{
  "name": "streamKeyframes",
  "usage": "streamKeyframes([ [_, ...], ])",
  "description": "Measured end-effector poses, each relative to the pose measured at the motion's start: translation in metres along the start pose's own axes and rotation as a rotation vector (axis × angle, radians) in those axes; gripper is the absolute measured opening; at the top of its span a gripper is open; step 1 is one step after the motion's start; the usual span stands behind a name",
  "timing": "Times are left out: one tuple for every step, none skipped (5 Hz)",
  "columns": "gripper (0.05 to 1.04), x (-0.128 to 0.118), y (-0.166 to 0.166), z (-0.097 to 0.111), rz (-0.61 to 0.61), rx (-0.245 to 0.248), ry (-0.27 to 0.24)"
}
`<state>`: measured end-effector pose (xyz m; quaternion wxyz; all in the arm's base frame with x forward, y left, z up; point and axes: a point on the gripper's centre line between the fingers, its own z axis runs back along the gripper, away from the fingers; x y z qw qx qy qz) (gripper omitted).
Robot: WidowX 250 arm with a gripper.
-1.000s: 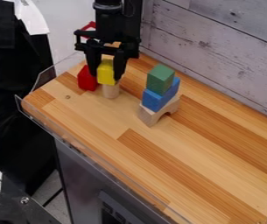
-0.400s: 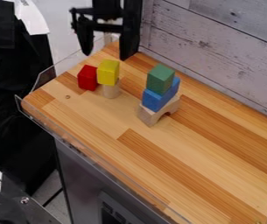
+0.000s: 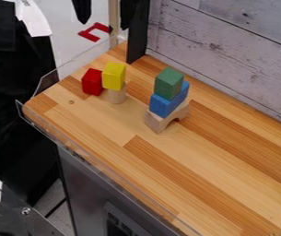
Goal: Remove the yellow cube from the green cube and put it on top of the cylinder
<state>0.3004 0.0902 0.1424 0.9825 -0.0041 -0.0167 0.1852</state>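
Observation:
High at the top edge, the black gripper (image 3: 105,13) stands open, its two fingertips well apart with nothing held between them. Below it, the yellow cube (image 3: 114,76) rests on top of the pale wooden cylinder (image 3: 117,94), which stands upright toward the table's back left. Right of them, the green cube (image 3: 168,83) sits on a blue block (image 3: 169,101), with its top face bare.
A red block (image 3: 92,82) stands just left of the cylinder. Under the blue block is a wooden arch (image 3: 159,121). A clear rim runs along the left edge of the wooden table (image 3: 185,175); a plank wall (image 3: 235,50) borders the back.
The gripper has let go of the yellow cube and risen up to the top edge, opening its fingers. The yellow cube has stayed on the cylinder, and the other blocks have not moved.

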Motion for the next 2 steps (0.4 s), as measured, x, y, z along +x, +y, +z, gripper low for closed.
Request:
streamKeyframes([
  [0.999, -0.0027, -0.0121, 0.0006, -0.075, 0.004, 0.011],
  [0.999, -0.0065, -0.019, -0.0046, -0.134, -0.004, 0.021],
])
